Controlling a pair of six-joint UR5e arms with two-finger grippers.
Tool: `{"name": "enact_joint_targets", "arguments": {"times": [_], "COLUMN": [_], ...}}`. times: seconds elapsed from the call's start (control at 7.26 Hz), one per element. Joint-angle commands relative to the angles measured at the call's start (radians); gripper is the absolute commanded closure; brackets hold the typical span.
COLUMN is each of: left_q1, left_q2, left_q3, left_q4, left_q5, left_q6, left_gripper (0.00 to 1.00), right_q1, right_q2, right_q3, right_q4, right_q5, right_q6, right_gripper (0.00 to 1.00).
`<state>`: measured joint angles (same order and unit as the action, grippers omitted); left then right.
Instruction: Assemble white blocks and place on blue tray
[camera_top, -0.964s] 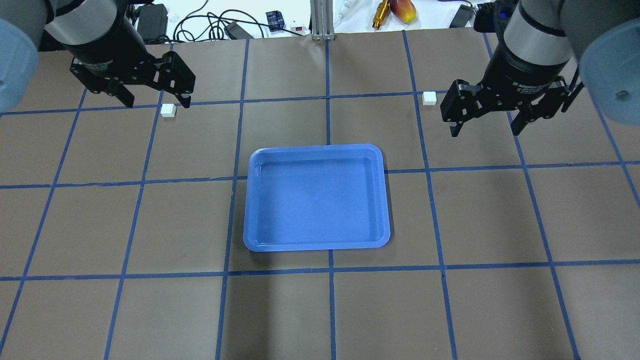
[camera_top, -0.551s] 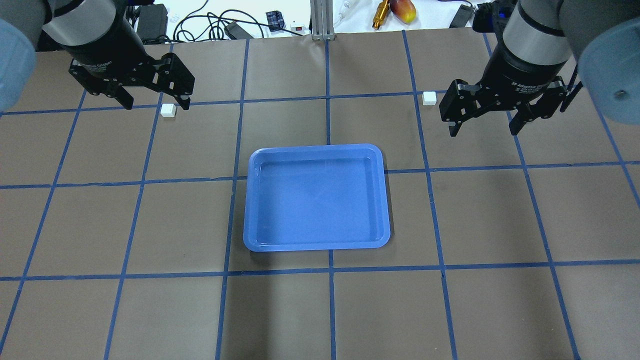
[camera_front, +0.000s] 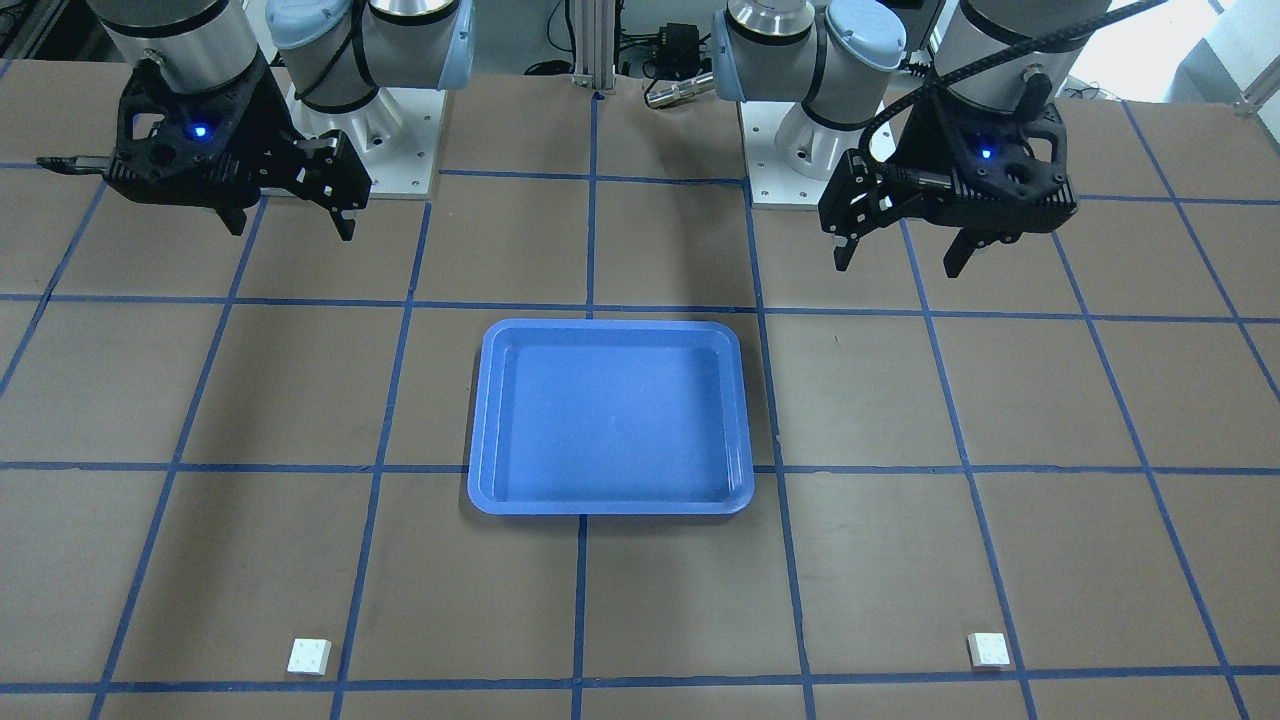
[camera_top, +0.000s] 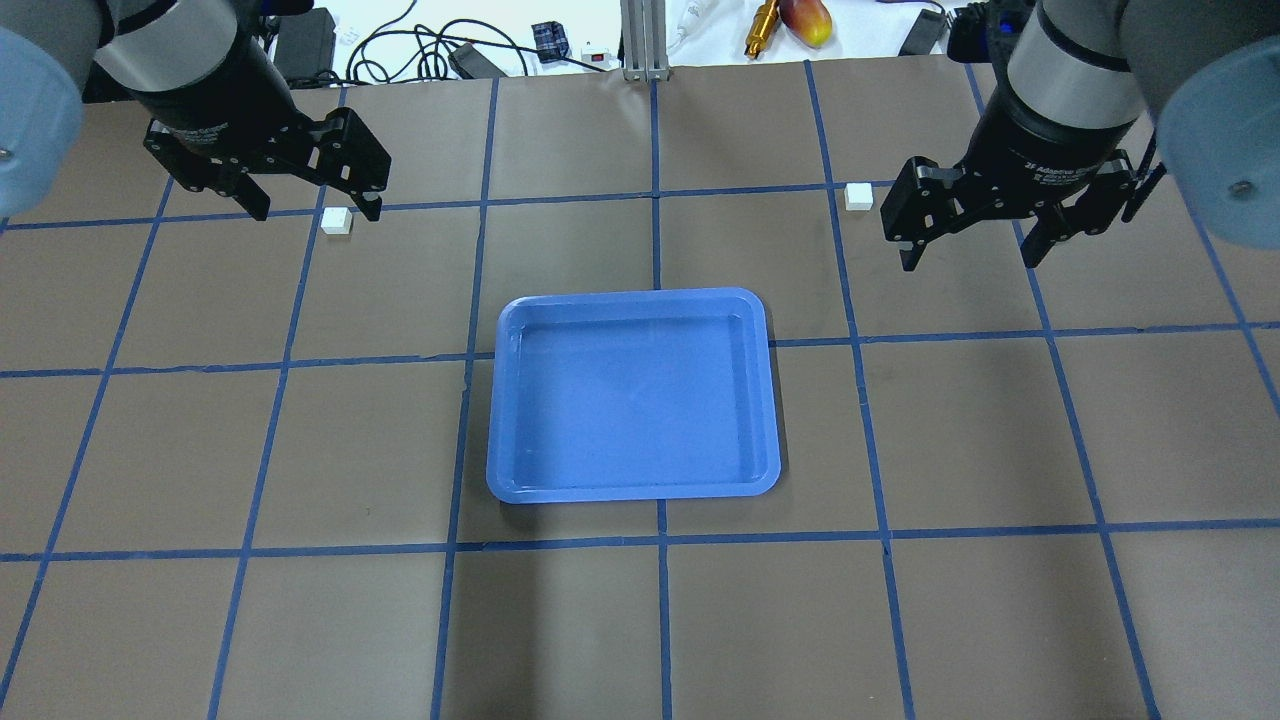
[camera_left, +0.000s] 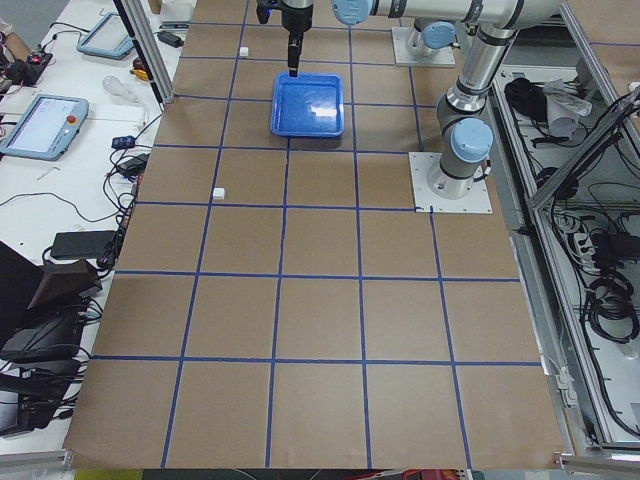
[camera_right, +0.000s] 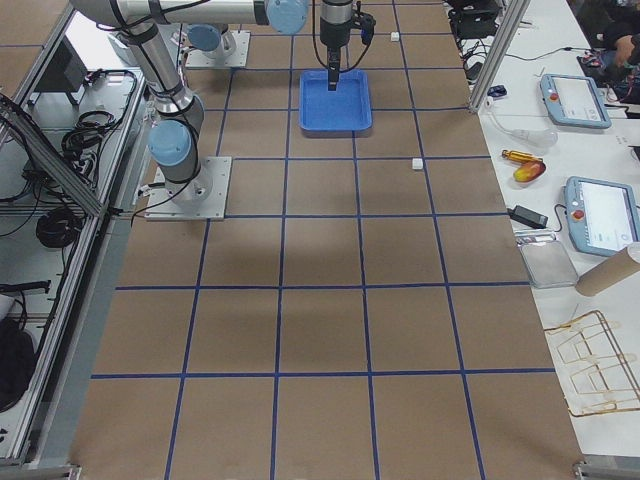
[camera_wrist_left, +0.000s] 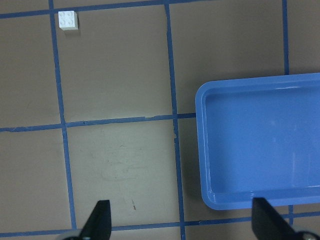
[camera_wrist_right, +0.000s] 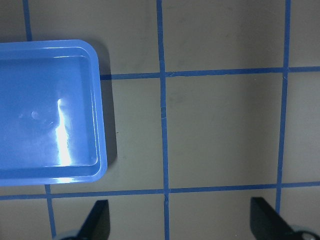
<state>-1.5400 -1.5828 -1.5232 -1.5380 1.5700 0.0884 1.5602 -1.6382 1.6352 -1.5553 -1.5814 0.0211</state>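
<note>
Six items, largest first. Item 1: table (camera_top: 1000, 440), brown surface with a blue tape grid, filling the overhead view. Item 2: blue tray (camera_top: 634, 494), flat at the centre of the overhead view, nothing in it. Item 3: left gripper (camera_top: 316, 213), upper left of the overhead view, fingers spread wide and holding nothing; its wrist camera shows both fingertips far apart at the bottom edge of the frame. Item 4: right gripper (camera_top: 970, 263), upper right of the overhead view, likewise spread wide and holding nothing. Item 5: left-side white block (camera_top: 337, 221), studded, lying on the table in the upper left of the overhead view; the front-facing view puts it at lower right, well apart from the left gripper. Item 6: right-side white block (camera_top: 858, 196), upper right of the overhead view, on the table, well apart from its partner and from the tray. Status, as judged: no step complete. Outstanding: grasp each block, press the two together, set the joined pair on the tray.
</note>
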Motion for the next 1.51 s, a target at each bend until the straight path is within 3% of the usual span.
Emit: {"name": "enact_joint_targets", "arguments": {"times": [0.0, 0.28, 0.55, 0.69, 0.83, 0.96, 1.24, 1.38], "left_q1": [0.070, 0.185, 0.189, 0.189, 0.192, 0.198, 0.216, 0.219], "left_q2": [-0.067, -0.191, -0.358, -0.450, -0.518, -0.566, -0.644, -0.684], "left_q3": [0.008, 0.047, 0.131, 0.170, 0.196, 0.210, 0.213, 0.225], "left_q4": [0.025, 0.047, 0.113, 0.190, 0.231, 0.278, 0.385, 0.427], "left_q5": [-0.012, -0.012, 0.007, 0.016, 0.016, 0.043, 0.047, 0.050], "left_q6": [0.051, 0.109, 0.128, 0.122, 0.129, 0.173, 0.217, 0.218], "left_gripper": [0.00, 0.00, 0.00, 0.00, 0.00, 0.00, 0.00, 0.00], "right_q1": [0.001, -0.002, -0.058, -0.137, -0.216, -0.235, -0.238, -0.238], "right_q2": [0.000, 0.004, 0.027, 0.041, 0.090, 0.136, 0.275, 0.347], "right_q3": [0.000, 0.000, -0.009, -0.009, -0.015, -0.020, -0.044, -0.084], "right_q4": [0.003, -0.003, -0.008, -0.038, -0.064, -0.113, -0.338, -0.351], "right_q5": [0.006, 0.004, 0.036, 0.151, 0.165, 0.170, 0.181, 0.198], "right_q6": [0.010, -0.003, -0.120, -0.298, -0.504, -0.677, -0.987, -1.161], "right_gripper": [0.00, 0.00, 0.00, 0.00, 0.00, 0.00, 0.01, 0.00]}}
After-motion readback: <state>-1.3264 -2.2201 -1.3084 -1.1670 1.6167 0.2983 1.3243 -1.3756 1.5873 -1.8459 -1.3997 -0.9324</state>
